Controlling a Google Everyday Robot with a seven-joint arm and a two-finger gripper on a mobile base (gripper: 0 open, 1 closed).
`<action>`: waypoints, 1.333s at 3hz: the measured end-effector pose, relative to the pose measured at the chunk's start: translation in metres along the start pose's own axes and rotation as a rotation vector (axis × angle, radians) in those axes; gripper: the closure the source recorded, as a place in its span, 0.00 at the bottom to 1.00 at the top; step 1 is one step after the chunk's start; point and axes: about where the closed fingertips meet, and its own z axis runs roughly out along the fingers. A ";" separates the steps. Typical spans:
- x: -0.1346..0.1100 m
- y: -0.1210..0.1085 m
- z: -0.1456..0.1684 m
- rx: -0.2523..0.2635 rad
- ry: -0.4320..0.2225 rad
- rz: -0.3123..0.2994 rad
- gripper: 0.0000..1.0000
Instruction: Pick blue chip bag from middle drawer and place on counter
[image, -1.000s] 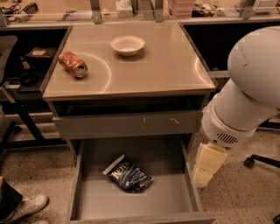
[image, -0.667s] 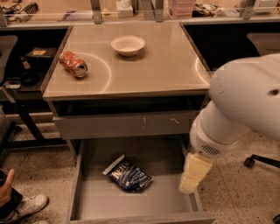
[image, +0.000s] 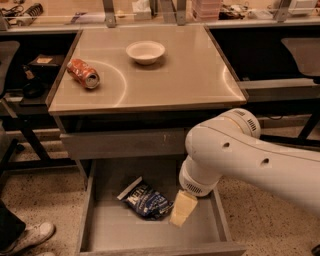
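- Orange soda can, crushed and on its side, lies at the left of the table; it is not part of the job
- White bowl stands upright towards the back of the table, well apart from the can; the bare beige area in front of it and to its right looks like the easiest place to set the bag down
- Blue chip bag lies flat on the grey floor of the open middle drawer, about mid-width and clear of both side walls
- Handling, as a judgement: it should be very light, soft and crinkly, and the slick film could slide or buckle under a pinch. The contents would crush easily, so a gentle hold across the puffed middle or on a crimped end seam seems best
- Looks: dark blue with white lettering and speckles, a pale strip at its upper-left end, wrinkled, lying at a slant
- Cream-coloured end effector hangs inside the drawer just beside the bag's right end; whether it touches the bag I cannot tell, but it is open
- White arm reaches in from the right, above the drawer's right wall
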 end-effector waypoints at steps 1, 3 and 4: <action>0.000 0.000 0.000 0.000 0.000 0.000 0.00; -0.041 0.011 0.099 -0.124 -0.101 0.091 0.00; -0.060 0.015 0.147 -0.176 -0.124 0.127 0.00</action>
